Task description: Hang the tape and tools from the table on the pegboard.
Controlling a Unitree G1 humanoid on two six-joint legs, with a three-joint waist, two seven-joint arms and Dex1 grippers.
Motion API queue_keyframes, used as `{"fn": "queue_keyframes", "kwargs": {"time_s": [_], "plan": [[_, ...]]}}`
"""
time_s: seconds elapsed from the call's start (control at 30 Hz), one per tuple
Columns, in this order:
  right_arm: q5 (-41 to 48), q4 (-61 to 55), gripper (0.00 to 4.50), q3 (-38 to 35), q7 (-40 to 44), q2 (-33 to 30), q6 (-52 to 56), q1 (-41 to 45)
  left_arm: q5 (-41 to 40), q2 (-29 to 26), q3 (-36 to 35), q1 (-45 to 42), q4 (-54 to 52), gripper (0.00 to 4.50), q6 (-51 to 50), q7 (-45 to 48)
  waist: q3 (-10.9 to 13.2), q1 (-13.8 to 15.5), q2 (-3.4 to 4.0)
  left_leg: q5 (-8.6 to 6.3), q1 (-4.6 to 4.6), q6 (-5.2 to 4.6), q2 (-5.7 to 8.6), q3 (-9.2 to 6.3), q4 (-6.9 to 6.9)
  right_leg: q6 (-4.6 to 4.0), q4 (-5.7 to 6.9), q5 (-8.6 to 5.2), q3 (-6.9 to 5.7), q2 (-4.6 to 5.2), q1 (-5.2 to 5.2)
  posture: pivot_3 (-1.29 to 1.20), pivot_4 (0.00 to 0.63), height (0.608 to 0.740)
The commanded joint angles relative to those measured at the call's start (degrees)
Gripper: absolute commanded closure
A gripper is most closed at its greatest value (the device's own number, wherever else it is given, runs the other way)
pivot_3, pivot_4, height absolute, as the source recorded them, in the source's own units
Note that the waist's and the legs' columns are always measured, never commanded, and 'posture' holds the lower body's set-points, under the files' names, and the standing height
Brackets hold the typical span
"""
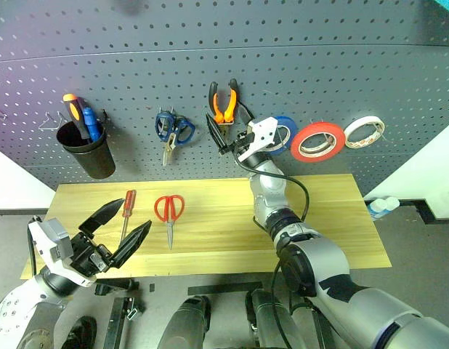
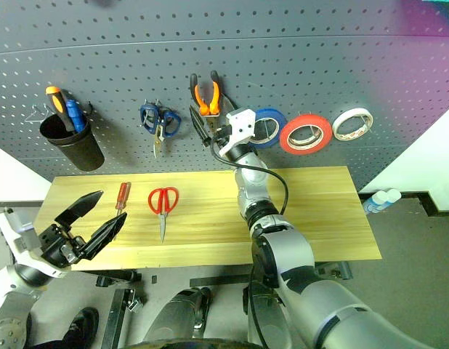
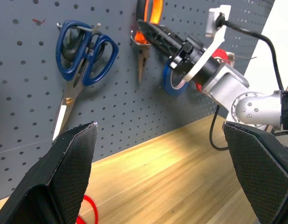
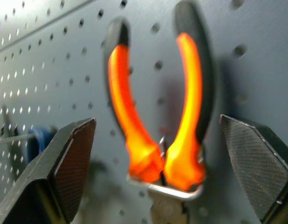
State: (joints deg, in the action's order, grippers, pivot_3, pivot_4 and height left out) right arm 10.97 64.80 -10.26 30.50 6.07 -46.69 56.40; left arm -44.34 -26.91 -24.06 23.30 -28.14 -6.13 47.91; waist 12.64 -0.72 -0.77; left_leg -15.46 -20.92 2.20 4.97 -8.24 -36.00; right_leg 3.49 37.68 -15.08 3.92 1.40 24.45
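The pliers [image 1: 223,102] with orange-and-black handles hang from a metal hook on the dark grey pegboard [image 1: 137,65]. My right gripper [image 1: 226,132] is open just in front of them; in the right wrist view its fingers stand apart on either side of the pliers [image 4: 125,121] without touching. The red tape [image 1: 317,142] hangs on the pegboard to the right. The red-handled screwdriver [image 1: 127,207] and the red scissors [image 1: 168,211] lie on the wooden table [image 1: 326,211]. My left gripper [image 1: 115,234] is open and empty near the table's front left edge.
A black cup [image 1: 86,153] holding orange- and blue-handled tools hangs at the left of the pegboard. Blue scissors [image 1: 174,129], a blue roll [image 1: 286,132] and a whitish roll [image 1: 364,131] also hang there. A bottle [image 1: 383,206] stands beyond the table's right end.
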Motion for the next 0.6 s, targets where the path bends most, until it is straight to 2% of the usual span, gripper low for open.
{"fn": "queue_keyframes", "kwargs": {"time_s": [0.03,0.3,0.37,0.6], "plan": [[2.0,-5.3,0.03,-0.2,1.0,0.8,-2.2,-1.0,0.1,0.0,-0.5,-0.3,-0.5,0.00,1.0,0.6,0.0,0.0,0.00,-0.01,-0.02,-0.01,0.00,0.00,0.00,0.00,-0.03,0.00,0.00,0.00,0.00,0.14,0.198,0.740],[3.5,-18.0,0.03,1.3,0.0,0.5,0.3,-6.5,0.6,0.1,0.4,-2.9,1.8,0.00,1.5,1.8,0.0,0.0,0.00,-0.01,-0.21,-0.02,0.00,-0.01,-0.01,0.02,-0.08,0.02,-0.02,0.00,0.15,0.10,0.184,0.740],[9.0,-24.1,0.03,0.9,2.4,1.2,4.7,-8.0,0.8,0.0,0.7,-3.8,2.7,0.00,1.5,2.2,0.0,0.0,-0.01,-0.01,-0.27,-0.01,0.00,-0.02,-0.02,0.03,-0.08,0.03,-0.03,0.00,0.21,0.09,0.182,0.740],[11.0,-36.1,0.03,2.9,2.7,-0.7,11.0,-13.6,1.4,-0.3,1.3,-7.6,5.7,0.00,1.2,3.6,0.0,-0.2,-0.03,-0.02,-0.36,-0.01,0.00,-0.02,-0.03,0.05,-0.12,0.04,-0.05,0.01,0.27,0.06,0.172,0.740]]}}
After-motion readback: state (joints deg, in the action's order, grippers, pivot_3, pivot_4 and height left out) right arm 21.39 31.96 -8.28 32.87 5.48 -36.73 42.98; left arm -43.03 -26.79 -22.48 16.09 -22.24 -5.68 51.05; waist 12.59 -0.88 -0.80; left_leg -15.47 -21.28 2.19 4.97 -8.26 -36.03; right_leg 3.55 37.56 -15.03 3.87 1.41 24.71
